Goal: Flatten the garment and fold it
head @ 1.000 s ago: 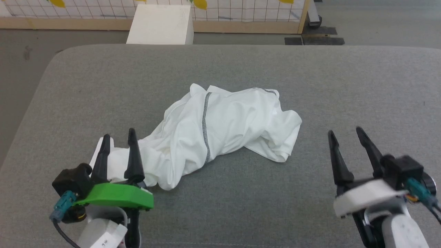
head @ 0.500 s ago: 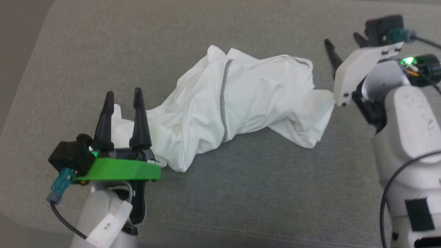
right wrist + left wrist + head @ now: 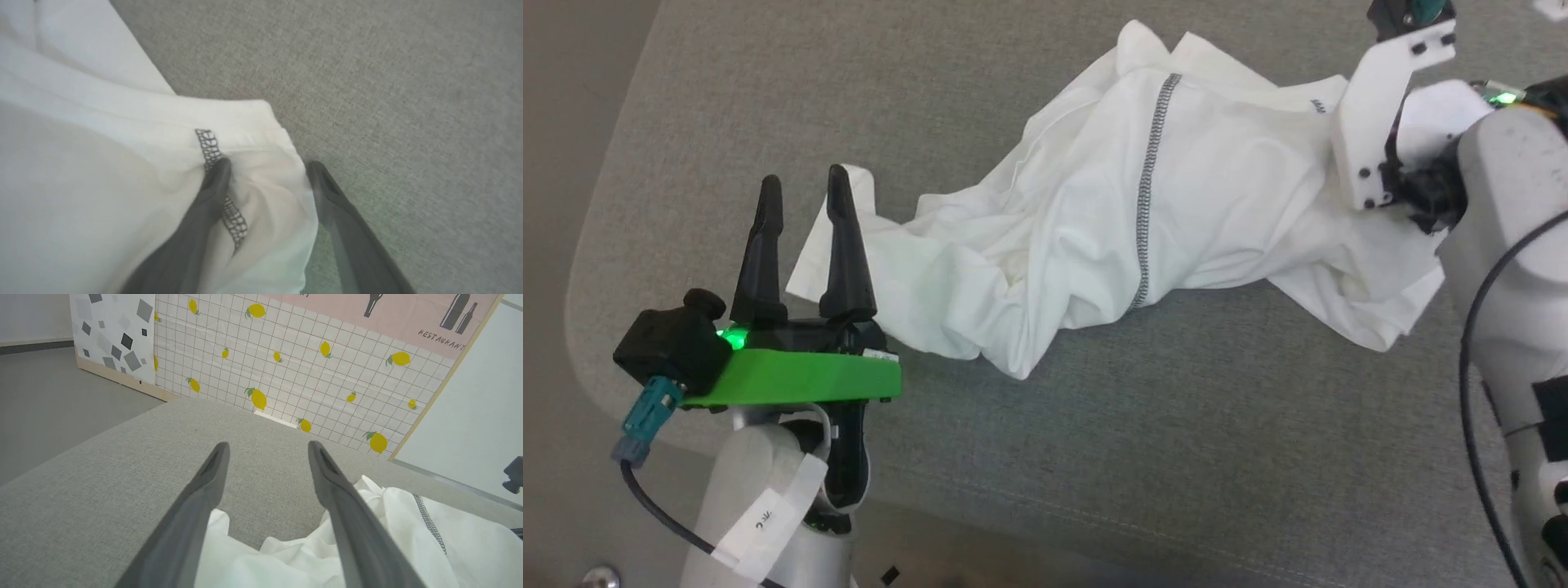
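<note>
The garment (image 3: pixel 1143 237) lies crumpled on the grey cushion, white, with a dark zigzag seam running down its middle. My left gripper (image 3: pixel 803 184) stands open at the garment's left end, its fingers over the sleeve-like tip; in the left wrist view the left gripper (image 3: pixel 267 446) has white cloth (image 3: pixel 367 543) low between its fingers. My right gripper (image 3: pixel 267 165) is open and straddles a raised fold of the garment's edge (image 3: pixel 253 179), beside a short stitched seam. In the head view its white mount (image 3: pixel 1380 122) hides the fingertips at the garment's right end.
The grey cushion (image 3: pixel 1094 457) has a rounded corner at the lower left, with bare floor (image 3: pixel 572 122) beyond it. A lemon-patterned grid wall (image 3: pixel 306 367) stands past the cushion's far edge. My right forearm (image 3: pixel 1511 269) and its cable cover the right side.
The head camera has tilted down and shifted. My right arm has reached forward from the near right to the garment's right end and now straddles its edge. The left gripper stays at the left end.
</note>
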Controlling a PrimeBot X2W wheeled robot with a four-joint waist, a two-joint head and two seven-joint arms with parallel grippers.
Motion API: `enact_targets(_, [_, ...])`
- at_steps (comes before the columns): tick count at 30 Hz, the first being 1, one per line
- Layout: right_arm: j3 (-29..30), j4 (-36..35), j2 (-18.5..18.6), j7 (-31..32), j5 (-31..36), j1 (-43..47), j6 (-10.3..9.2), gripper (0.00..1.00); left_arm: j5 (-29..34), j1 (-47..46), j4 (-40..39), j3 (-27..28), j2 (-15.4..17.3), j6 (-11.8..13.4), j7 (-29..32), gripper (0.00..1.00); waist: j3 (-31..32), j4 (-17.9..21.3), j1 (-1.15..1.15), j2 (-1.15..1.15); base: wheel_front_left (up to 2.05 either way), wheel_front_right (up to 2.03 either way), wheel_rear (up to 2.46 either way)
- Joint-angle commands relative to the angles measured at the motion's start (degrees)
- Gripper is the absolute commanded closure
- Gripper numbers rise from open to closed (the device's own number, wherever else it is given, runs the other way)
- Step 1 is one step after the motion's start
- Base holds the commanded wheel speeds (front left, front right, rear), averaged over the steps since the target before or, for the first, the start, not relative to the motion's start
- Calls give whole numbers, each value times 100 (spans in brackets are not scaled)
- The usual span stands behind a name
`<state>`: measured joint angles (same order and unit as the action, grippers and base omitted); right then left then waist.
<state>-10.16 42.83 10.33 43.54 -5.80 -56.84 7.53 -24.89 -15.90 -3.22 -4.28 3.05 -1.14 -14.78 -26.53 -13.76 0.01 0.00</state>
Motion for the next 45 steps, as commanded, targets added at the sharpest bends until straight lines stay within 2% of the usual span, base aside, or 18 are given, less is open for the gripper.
enact_targets(1, [-192, 249, 10, 356, -172, 283, -4, 53, -78, -85, 3, -15, -16, 15, -21, 0, -131, -154, -1, 0, 0, 0, 0])
enact_targets(2, [-283, 225, 56, 475, -264, 299, -4, 87, -82, -80, 5, -27, -16, 19, -21, 0, -122, -154, -1, 0, 0, 0, 0])
enact_targets(3, [-366, 168, 127, 572, -362, 308, -4, 100, -91, -86, 20, -26, -16, 17, -21, 0, -119, -149, -1, 0, 0, 0, 0])
enact_targets(6, [-426, -91, 371, 457, -426, 249, -4, 100, -109, -93, 31, -40, -16, 13, -21, 0, -129, -135, -1, 0, 0, 0, 0])
enact_targets(7, [-284, -359, 562, 39, -254, 88, -4, 100, -110, -97, 34, -63, -16, 19, -21, 0, -139, -124, -1, 0, 0, 0, 0])
enact_targets(11, [118, -605, 653, -821, 205, -335, -4, 100, -121, -116, 61, -74, -17, 25, -21, 0, -144, -113, -1, 0, 0, 0, 0])
enact_targets(19, [791, -845, 437, -2414, 1132, -1332, -4, 100, -102, -106, 140, -84, -17, 38, -21, 0, 23, -75, -1, 0, 0, 0, 0])
enact_targets(23, [995, -833, 242, -2943, 1306, -1544, -4, 100, -72, -35, 197, -80, -17, 50, -21, 0, 239, 9, -1, 0, 0, 0, 0])
enact_targets(26, [925, -832, 143, -3132, 1198, -1435, -4, 100, -38, 52, 251, -74, -17, 39, -21, 0, 455, 100, -1, 0, 0, 0, 0])
enact_targets(29, [716, -989, 175, -3128, 850, -944, -4, 100, 1, 184, 330, -38, -17, 35, -22, 0, 777, 232, -1, 0, 0, 0, 0])
enact_targets(32, [610, -1467, 269, -2887, 401, -94, -4, 100, 34, 363, 394, 0, -17, 35, -22, 0, 1090, 390, -1, 0, 0, 0, 0])
enact_targets(38, [644, -3498, 485, -1883, -258, 2602, -4, 100, 156, 773, 520, 118, -17, 13, -22, 0, 1640, 831, -1, 0, 0, 0, 0])
enact_targets(42, [1024, -4645, 250, -1189, -440, 4355, -4, 100, 217, 894, 570, 174, -17, -19, -22, 0, 1823, 1091, -1, 0, 0, 0, 0])
enact_targets(45, [1336, -5109, -46, -776, -420, 5391, -4, 100, 246, 942, 600, 166, -17, -34, -22, 0, 1908, 1236, -1, 0, 0, 0, 0])
